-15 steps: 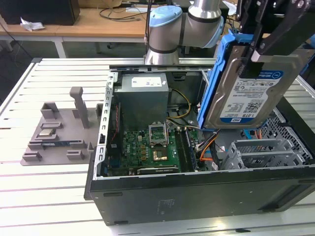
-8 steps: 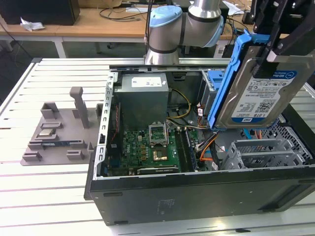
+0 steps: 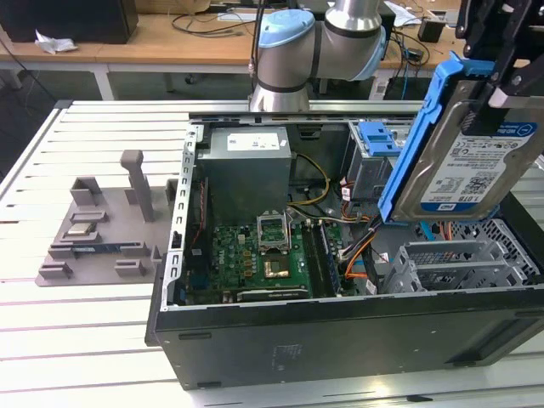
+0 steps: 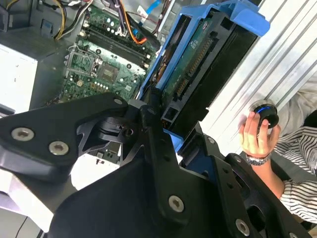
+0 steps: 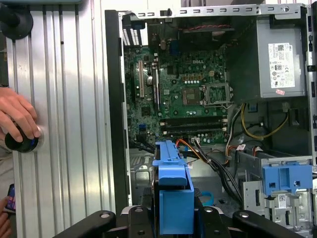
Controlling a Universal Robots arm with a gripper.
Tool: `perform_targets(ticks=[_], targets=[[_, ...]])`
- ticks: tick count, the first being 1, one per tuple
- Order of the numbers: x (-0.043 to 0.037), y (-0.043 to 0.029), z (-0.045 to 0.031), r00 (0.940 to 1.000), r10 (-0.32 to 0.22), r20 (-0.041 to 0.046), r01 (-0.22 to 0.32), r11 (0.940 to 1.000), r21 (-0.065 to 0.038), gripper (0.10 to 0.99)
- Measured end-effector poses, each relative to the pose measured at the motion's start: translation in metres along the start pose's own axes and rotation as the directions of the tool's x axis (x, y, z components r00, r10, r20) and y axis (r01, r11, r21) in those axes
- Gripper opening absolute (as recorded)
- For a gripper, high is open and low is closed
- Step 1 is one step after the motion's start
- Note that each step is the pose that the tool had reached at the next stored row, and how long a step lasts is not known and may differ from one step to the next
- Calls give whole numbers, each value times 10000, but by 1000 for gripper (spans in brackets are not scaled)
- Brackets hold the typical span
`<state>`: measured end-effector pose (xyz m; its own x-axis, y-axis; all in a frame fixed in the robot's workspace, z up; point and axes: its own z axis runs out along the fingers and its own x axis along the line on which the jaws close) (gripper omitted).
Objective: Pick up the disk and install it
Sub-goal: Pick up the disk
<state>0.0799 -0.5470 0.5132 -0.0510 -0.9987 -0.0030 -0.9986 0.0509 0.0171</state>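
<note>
Counting from the big stuff down: one slotted metal table (image 3: 85,323), and on it one open case (image 3: 340,331) lying on its side. One arm (image 3: 306,42) stands behind the case. Inside there's one grey PSU (image 3: 246,166), one green board (image 3: 255,251) and one metal cage (image 3: 459,263) at the exterior view's right. One grey fixture (image 3: 93,246) sits on the table at the exterior view's left, apart from the case.

One disk (image 3: 472,161), in its blue carrier, is up in the air and tilted over the cage end of the case. The gripper (image 4: 171,130) is clamped on it, with black fingers (image 4: 157,115) pinching the carrier's edges. One blue latch (image 3: 378,136) sits on the metalwork in the case, across from the PSU.

View differences: the exterior view gives the disk's labelled face. The second wrist view gives its underside, with the circuit board and connector. The first wrist view looks straight down along the carrier's edge at the board. Both wrist views catch a person's hand (image 5: 17,116) resting on one black knob (image 5: 20,141) on the table beside the case.
</note>
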Motion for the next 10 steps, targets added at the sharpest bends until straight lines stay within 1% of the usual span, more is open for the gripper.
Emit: perform_targets(ticks=[3,5,10], targets=[[-3,-65,0,10000,-1,0,1,10000,-1,373],[-7,-148,-1,10000,0,0,0,10000,-2,373],[-14,-262,1,10000,-1,2,1,10000,-5,373]])
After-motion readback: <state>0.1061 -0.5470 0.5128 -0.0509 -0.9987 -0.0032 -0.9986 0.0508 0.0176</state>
